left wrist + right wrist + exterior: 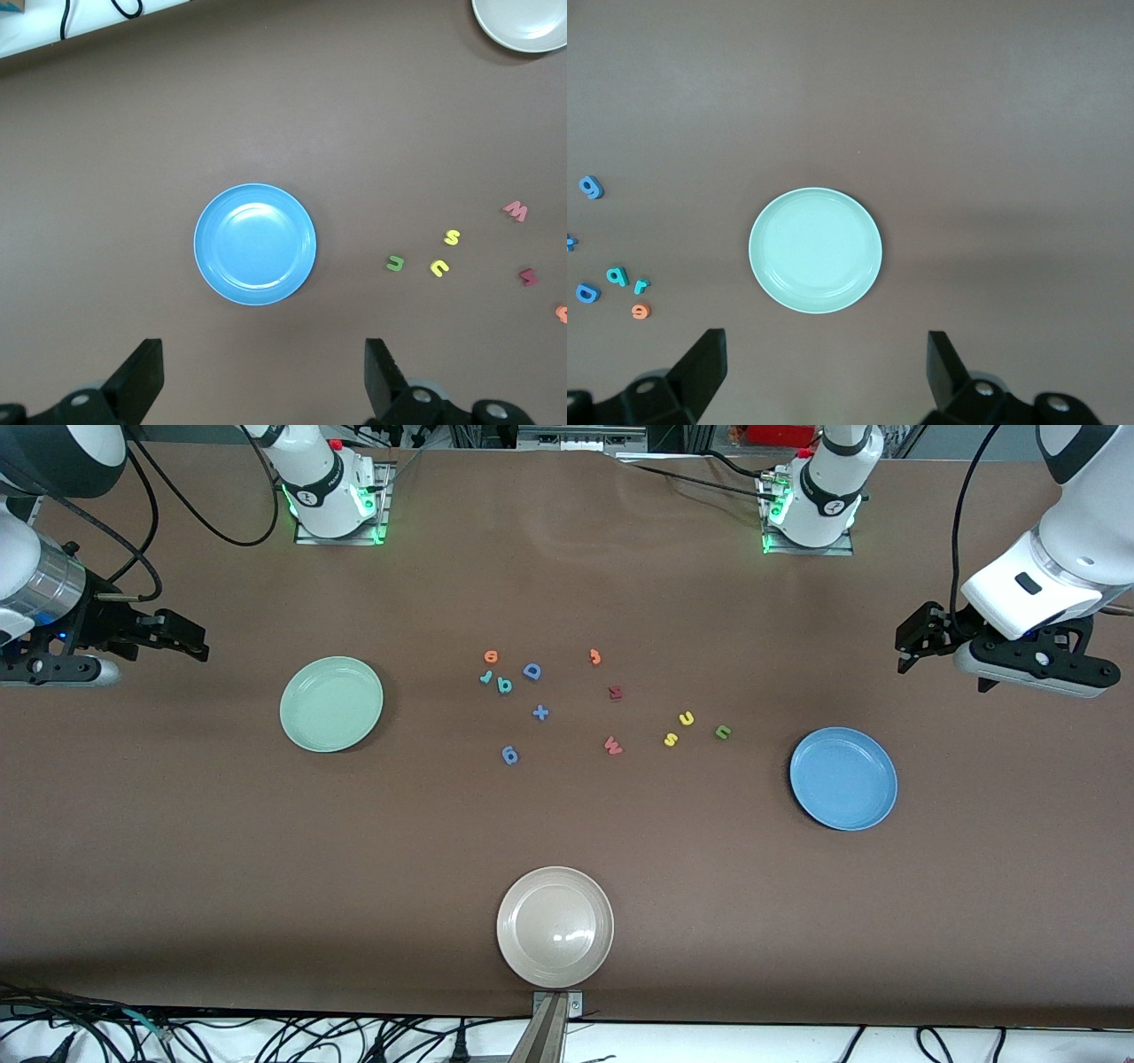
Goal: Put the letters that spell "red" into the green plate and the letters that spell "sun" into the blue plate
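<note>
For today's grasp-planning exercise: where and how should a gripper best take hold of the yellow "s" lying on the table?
The yellow "s" lies flat on the table, so come straight down from above and pinch across its narrow middle. It sits close beside the yellow "u", so fingers should probably avoid that side. The left gripper, open and up toward its own end of the table, looks the handier one.

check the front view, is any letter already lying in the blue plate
No, the blue plate holds nothing; the yellow "s", yellow "u" and green "n" lie on the table beside it.
</note>
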